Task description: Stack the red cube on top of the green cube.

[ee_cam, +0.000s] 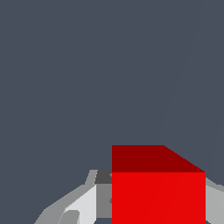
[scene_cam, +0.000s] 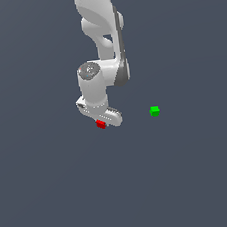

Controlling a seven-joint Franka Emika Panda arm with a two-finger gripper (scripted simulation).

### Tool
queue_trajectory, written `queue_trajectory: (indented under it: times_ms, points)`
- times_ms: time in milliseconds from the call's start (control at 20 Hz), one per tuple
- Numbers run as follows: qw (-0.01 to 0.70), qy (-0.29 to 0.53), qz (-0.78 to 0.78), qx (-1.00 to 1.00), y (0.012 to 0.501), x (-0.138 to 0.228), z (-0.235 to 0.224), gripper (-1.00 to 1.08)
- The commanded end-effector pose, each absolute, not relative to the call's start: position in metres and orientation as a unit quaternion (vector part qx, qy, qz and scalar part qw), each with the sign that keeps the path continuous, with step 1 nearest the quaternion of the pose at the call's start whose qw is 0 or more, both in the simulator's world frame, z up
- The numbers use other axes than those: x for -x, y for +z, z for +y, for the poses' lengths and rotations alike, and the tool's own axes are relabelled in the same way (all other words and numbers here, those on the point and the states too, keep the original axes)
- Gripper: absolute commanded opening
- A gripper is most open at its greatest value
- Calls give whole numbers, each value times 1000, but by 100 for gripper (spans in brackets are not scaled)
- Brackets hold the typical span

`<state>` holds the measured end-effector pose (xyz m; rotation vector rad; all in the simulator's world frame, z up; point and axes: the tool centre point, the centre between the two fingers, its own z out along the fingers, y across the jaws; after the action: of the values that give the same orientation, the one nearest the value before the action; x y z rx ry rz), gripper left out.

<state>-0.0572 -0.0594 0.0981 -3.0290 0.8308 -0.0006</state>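
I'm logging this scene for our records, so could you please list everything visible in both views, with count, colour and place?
red cube: one, bright red, right at the gripper's lower end, partly covered by it in the exterior view; fills the near part of the wrist view between the gripper's fingers.
green cube: one, bright green, alone on the surface, to the exterior view's right of the red cube, apart from it; not in the wrist view.
surface: one, plain dark grey-blue, under everything.
arm: one, white with grey joints, coming down from the exterior view's top.
gripper: one, white, fingers either side of the red cube.
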Motion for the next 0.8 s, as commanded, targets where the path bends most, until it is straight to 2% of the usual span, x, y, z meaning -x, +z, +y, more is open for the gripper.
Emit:
queue_trajectory:
  times_ms: [0, 450, 750]
  points:
    - [0, 0, 265, 964, 109, 57, -60, -100]
    - [0, 0, 265, 964, 114, 58, -56, -100]
    - [0, 0, 265, 964, 110, 66, -31, -100]
